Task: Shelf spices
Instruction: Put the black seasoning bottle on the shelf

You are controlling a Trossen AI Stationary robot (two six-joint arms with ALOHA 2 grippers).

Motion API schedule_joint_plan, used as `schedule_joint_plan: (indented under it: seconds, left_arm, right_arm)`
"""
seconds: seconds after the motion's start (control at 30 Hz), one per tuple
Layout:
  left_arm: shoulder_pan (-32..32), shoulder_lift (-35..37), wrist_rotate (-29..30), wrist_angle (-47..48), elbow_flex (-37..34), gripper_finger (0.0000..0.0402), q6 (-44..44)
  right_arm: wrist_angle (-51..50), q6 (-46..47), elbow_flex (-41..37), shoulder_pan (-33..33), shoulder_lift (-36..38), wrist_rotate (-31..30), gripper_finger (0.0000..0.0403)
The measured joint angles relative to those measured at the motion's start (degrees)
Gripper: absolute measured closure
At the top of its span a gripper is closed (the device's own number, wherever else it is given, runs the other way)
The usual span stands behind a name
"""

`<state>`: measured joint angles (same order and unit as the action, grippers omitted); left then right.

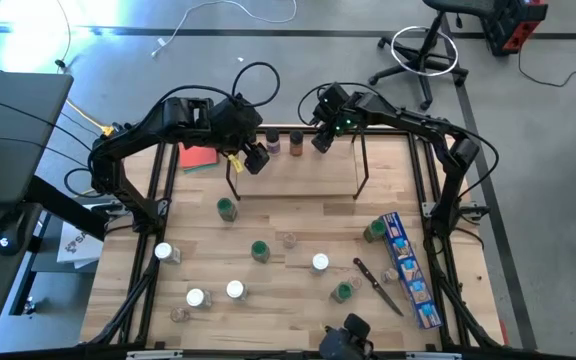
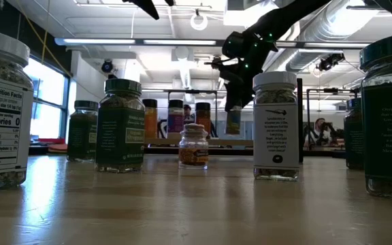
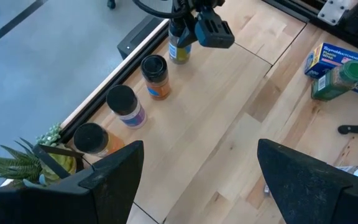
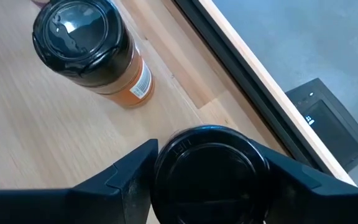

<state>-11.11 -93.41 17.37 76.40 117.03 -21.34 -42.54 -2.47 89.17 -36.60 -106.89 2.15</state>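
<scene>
The shelf (image 1: 298,178) stands at the table's far middle. Three black-capped spice jars (image 3: 124,102) stand in a row along the back edge of its top board (image 3: 229,93). My right gripper (image 1: 320,140) is over the row's right end, opening around a fourth black-capped jar (image 4: 207,171), next to an orange-filled jar (image 4: 82,40). My left gripper (image 1: 253,160) hovers open above the shelf's left part, touching nothing. Several more jars with green caps (image 1: 260,250) and white caps (image 1: 235,290) stand scattered on the near table. My right gripper is letting go of the jar's black cap (image 4: 229,155), one finger (image 4: 129,180) on each side, coming from above and pointing down. The jar is upright below the fingers (image 2: 233,121), at the shelf's top board. Whether its base rests on the board I cannot tell.
A long blue box (image 1: 408,270) and a black-handled knife (image 1: 378,285) lie at the table's right. A green-capped jar (image 1: 373,231) stands upright beside the box. A red item (image 1: 198,158) sits left of the shelf. Bare shelf board shows in front of the row.
</scene>
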Motion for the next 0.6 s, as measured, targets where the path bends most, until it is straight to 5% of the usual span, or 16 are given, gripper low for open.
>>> schedule_joint_plan:
  seconds: [0.6]
  left_arm:
    - [0.02,0.0,-0.15,0.07,0.0,0.0092,0.02]
  right_arm:
    - [-0.07,-0.36,0.0,0.01,0.0,4.46,0.0135]
